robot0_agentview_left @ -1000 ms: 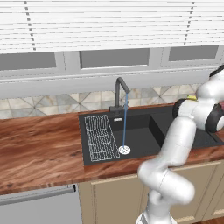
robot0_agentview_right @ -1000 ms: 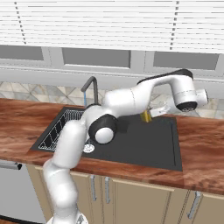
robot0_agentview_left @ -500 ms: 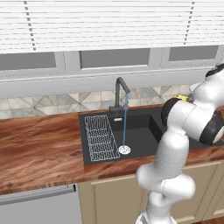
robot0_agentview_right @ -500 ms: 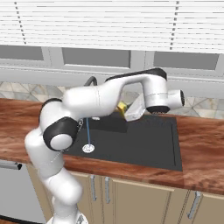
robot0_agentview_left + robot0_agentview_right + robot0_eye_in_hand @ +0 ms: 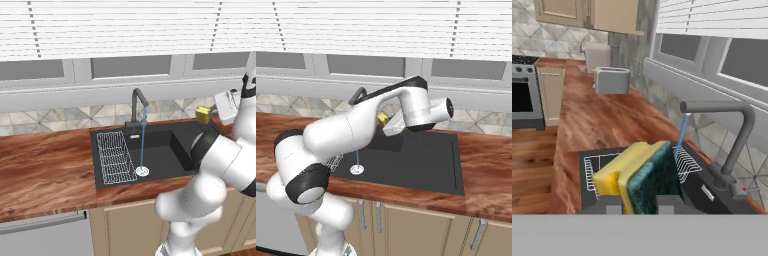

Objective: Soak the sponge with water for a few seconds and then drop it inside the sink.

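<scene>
The sponge (image 5: pixel 641 175), a yellow block with a dark green scouring layer, sits pinched between the two fingertips of the gripper (image 5: pixel 643 204), held in the air above the right part of the sink (image 5: pixel 181 134); you can also see it as a small yellow block (image 5: pixel 203 114) near the back rim. The water (image 5: pixel 143 141) falls as a thin blue stream from the faucet (image 5: pixel 136 107) onto the drain (image 5: pixel 142 171), beside the wire rack (image 5: pixel 113 155) and apart from the sponge. You are in the carrying step, it seems: soaking has not begun. Next, bring the sponge sideways under the stream without loosening the pinch.
</scene>
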